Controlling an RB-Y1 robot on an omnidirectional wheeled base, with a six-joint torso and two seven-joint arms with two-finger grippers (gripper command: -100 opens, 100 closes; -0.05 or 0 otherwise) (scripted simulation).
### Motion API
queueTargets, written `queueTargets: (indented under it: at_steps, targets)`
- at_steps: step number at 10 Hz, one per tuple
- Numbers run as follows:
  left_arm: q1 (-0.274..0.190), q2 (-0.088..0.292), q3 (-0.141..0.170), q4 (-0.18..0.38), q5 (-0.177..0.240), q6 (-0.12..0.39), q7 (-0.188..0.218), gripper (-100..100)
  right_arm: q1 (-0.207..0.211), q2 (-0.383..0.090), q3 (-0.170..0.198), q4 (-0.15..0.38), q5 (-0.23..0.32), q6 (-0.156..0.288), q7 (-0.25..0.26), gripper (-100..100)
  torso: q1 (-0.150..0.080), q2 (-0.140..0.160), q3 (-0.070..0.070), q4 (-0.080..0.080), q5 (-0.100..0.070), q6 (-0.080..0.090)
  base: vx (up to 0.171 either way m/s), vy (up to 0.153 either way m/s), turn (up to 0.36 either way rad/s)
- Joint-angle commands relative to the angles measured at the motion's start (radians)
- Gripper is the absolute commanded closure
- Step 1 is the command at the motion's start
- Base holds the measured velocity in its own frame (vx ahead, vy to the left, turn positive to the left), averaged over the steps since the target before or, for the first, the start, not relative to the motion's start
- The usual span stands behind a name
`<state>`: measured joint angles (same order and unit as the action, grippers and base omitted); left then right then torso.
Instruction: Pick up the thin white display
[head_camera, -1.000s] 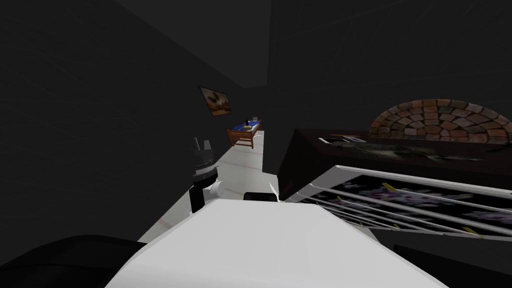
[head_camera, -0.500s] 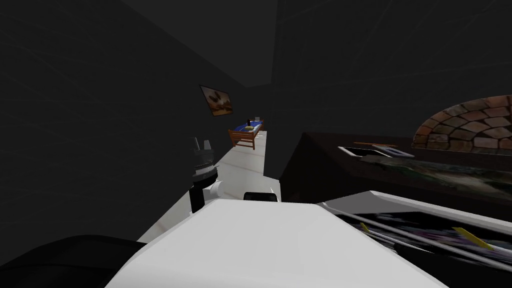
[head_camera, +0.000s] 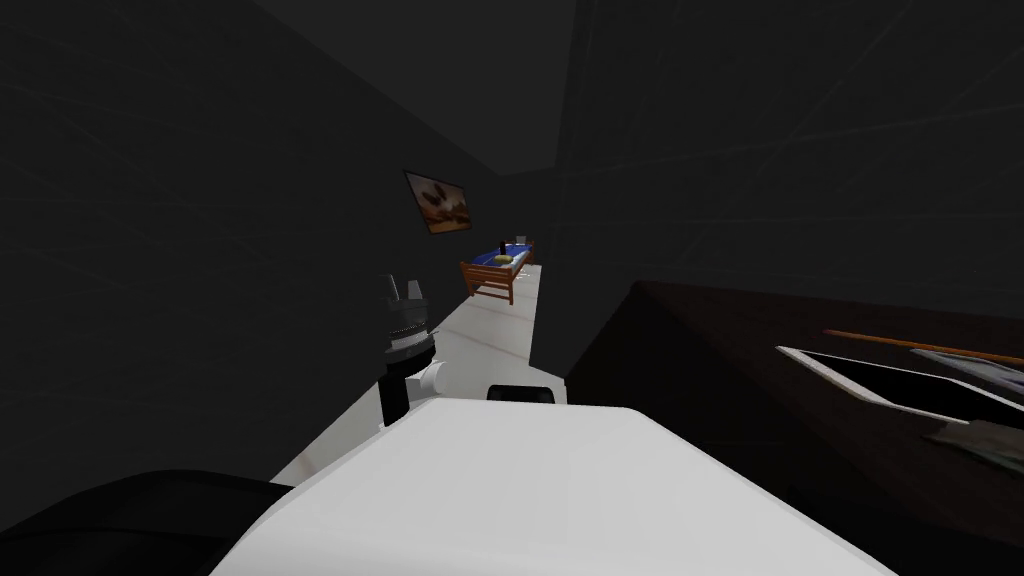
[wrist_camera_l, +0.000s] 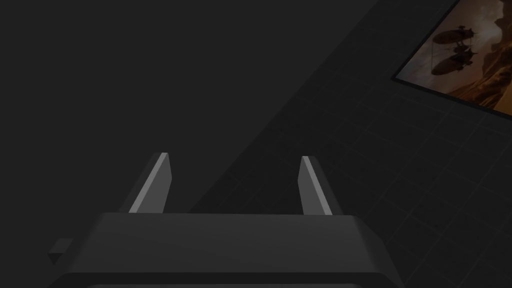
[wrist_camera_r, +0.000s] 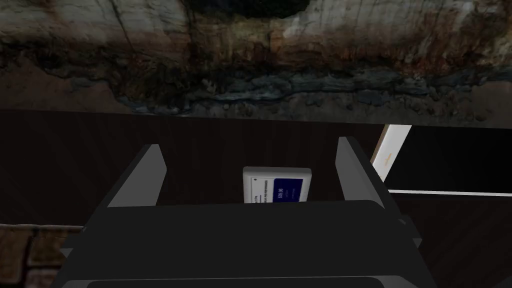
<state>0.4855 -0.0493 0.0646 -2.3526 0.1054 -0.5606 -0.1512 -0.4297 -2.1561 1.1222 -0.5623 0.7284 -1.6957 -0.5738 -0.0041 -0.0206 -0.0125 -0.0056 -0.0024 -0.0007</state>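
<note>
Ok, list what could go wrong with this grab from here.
1. The small white display lies ahead of the open right gripper, framed between its fingers, its lower part hidden behind the gripper body. Closing too early may catch only an edge and let it slip.
2. The larger white-edged black panel lies close outside one finger, so advancing could nudge it.
3. The display looks thin on the dark table, and descending may jam the fingertips into the tabletop.

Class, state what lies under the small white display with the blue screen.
The small white display rests on a dark brown wooden tabletop. Its near edge and the wood beneath it are covered by the dark body of the right gripper.
</note>
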Motion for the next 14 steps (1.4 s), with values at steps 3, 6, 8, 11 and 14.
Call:
queueTargets:
  at_steps: [3, 6, 8, 11, 14]
  targets:
    - [0.000, 0.000, 0.000, 0.000, 0.000, 0.000, 0.000, 0, -0.013, 0.000, 0.014, -0.026, 0.012, -0.028, -0.012, -100, 0.000, 0.005, 0.003, 0.001, 0.000, 0.000, 0.179, -0.062, 0.061]
    - [0.000, 0.000, 0.000, 0.000, 0.000, 0.000, 0.000, 0, 0.006, 0.047, 0.006, -0.014, 0.007, 0.006, -0.010, -100, 0.006, 0.020, 0.012, 0.005, 0.001, 0.002, -0.003, 0.013, -0.031]
    - [-0.001, 0.000, 0.000, 0.000, 0.000, 0.000, 0.000, 0, 0.006, 0.047, 0.006, -0.014, 0.007, 0.006, -0.010, -100, 0.007, 0.024, 0.014, 0.006, 0.002, 0.002, -0.017, 0.020, -0.008]
    - [-0.001, 0.000, 0.000, 0.000, 0.000, 0.000, 0.000, 0, 0.002, 0.043, 0.017, -0.023, 0.001, 0.013, -0.010, 100, 0.006, 0.023, 0.014, 0.006, 0.002, 0.002, 0.000, 0.000, 0.000]
    - [-0.001, 0.000, 0.000, 0.000, 0.000, 0.000, 0.000, 0, 0.002, 0.042, 0.017, -0.023, 0.001, 0.013, -0.011, 100, 0.005, 0.023, 0.014, 0.006, 0.001, 0.002, 0.000, 0.000, 0.000]
